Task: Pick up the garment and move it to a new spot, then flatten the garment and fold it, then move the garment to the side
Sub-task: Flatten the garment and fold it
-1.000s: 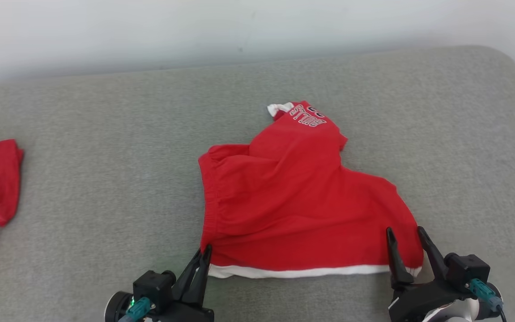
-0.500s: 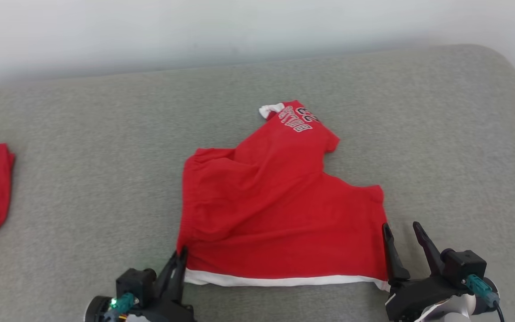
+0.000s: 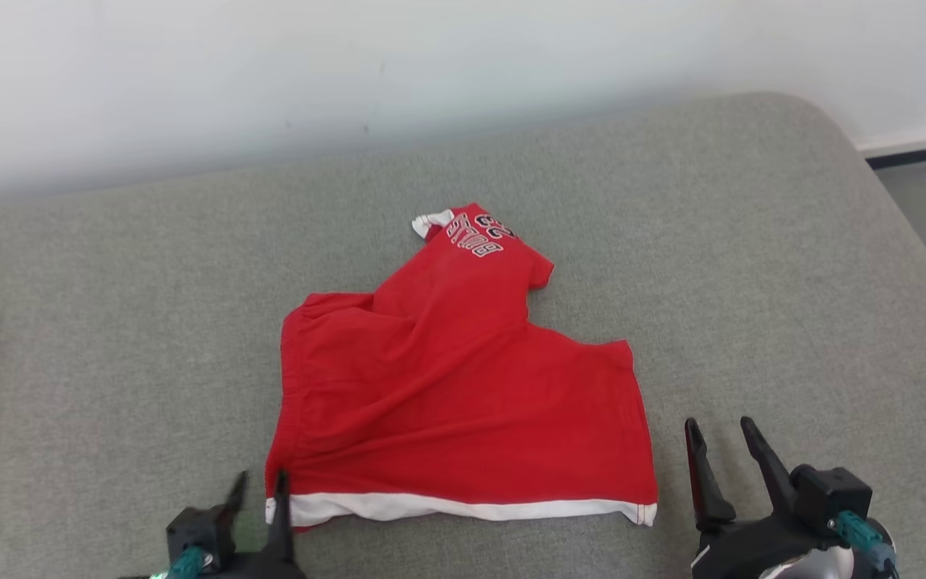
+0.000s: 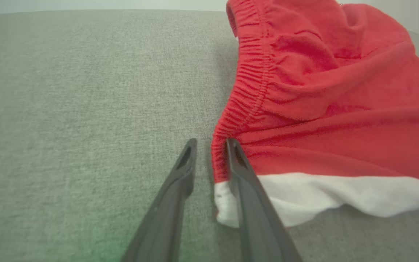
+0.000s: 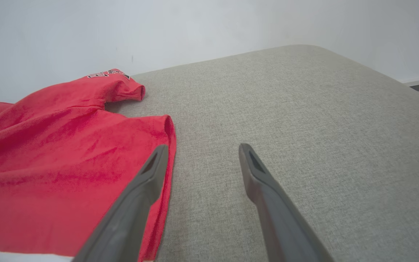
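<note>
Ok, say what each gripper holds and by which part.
Nothing: left gripper sits parted around a corner of the shorts, unclamped; right gripper open beside them.

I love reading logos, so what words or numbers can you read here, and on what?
"BULLS": upside down in the head view, on the far leg of the red shorts.
"23": beside it, small, so less certain.
Right wrist view: the same lettering, too slanted to read.
No other text.

Left gripper [image 3: 258, 482] sat low at 7 o'clock in the head view, jaws parted by a narrow gap and pointing toward 12. Right gripper [image 3: 718, 422] sat at 5 o'clock, jaws spread wide, tips leaning slightly toward 11.
</note>
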### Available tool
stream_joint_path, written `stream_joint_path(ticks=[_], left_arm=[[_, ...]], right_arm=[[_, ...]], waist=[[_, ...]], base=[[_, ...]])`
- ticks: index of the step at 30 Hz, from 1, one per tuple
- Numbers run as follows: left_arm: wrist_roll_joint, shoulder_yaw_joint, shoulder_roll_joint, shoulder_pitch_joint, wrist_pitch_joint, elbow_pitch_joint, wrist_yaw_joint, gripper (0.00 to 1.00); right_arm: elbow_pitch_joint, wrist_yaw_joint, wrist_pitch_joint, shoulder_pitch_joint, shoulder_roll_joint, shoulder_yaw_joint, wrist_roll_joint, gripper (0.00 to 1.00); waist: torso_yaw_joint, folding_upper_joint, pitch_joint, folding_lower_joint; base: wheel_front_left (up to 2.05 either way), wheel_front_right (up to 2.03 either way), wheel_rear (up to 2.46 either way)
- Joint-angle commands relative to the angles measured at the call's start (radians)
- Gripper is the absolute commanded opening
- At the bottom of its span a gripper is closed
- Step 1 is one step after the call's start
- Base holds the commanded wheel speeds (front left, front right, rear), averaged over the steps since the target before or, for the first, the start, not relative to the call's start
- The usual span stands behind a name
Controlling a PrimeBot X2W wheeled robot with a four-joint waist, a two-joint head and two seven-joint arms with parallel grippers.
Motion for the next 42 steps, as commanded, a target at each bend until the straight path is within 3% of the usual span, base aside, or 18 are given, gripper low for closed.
stream_joint_path(ticks=[1, 17, 23, 32, 42], left_arm=[[0.014, 0.014, 0.000, 0.028, -0.002, -0.017, 0.005, 1.00], [0.111, 0.150, -0.005, 0.275, -0.002, -0.311, 0.002, 1.00], [0.119, 0.188, -0.006, 0.299, -0.002, -0.338, 0.006, 1.00], [0.141, 0.228, -0.008, 0.313, -0.002, -0.359, -0.026, 1.00], [0.138, 0.195, -0.010, 0.326, -0.002, -0.353, -0.052, 1.00]], right_arm=[[-0.005, -0.002, 0.000, 0.017, 0.008, 0.004, -0.005, 1.00], [-0.064, -0.002, 0.000, 0.092, 0.035, 0.015, -0.087, 1.00], [-0.073, -0.002, 0.000, 0.107, 0.043, 0.010, -0.105, 1.00], [-0.072, -0.002, 0.000, 0.127, 0.053, 0.000, -0.117, 1.00], [-0.039, -0.002, 0.000, 0.141, 0.056, -0.007, -0.108, 1.00]], waist=[[0.005, 0.0000, -0.028, 0.0000], [0.096, 0.0000, -0.142, 0.0000], [0.118, 0.0000, -0.158, 0.0000], [0.133, 0.0000, -0.176, 0.0000], [0.128, 0.0000, -0.169, 0.0000]], base=[[0.00, 0.00, 0.00], [0.00, 0.00, 0.00], [0.00, 0.00, 0.00], [0.00, 0.00, 0.00], [0.00, 0.00, 0.00]])
